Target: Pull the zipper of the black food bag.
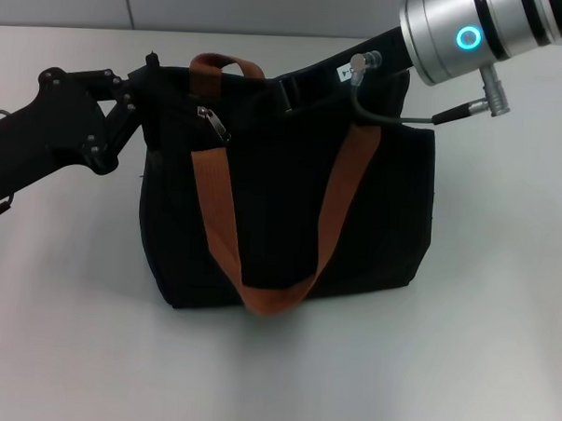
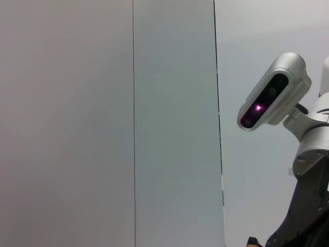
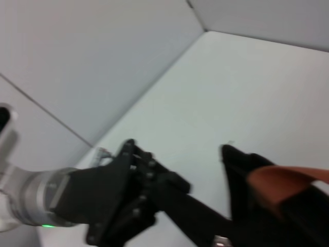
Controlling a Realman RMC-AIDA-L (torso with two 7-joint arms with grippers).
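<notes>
Bag: I see the black food bag at frame centre on the table.
Zipper: the zipper hangs upper left on the bag's top.
Left gripper: the left gripper clenches the bag's upper-left corner.
Right gripper: the right gripper sits at the top edge; I cannot tell its grip.

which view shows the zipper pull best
The head view: the zipper shows as a silver tab on the top left edge of the black food bag, near the left gripper. The right wrist view catches only a possible glint; the left wrist view shows none.
</notes>
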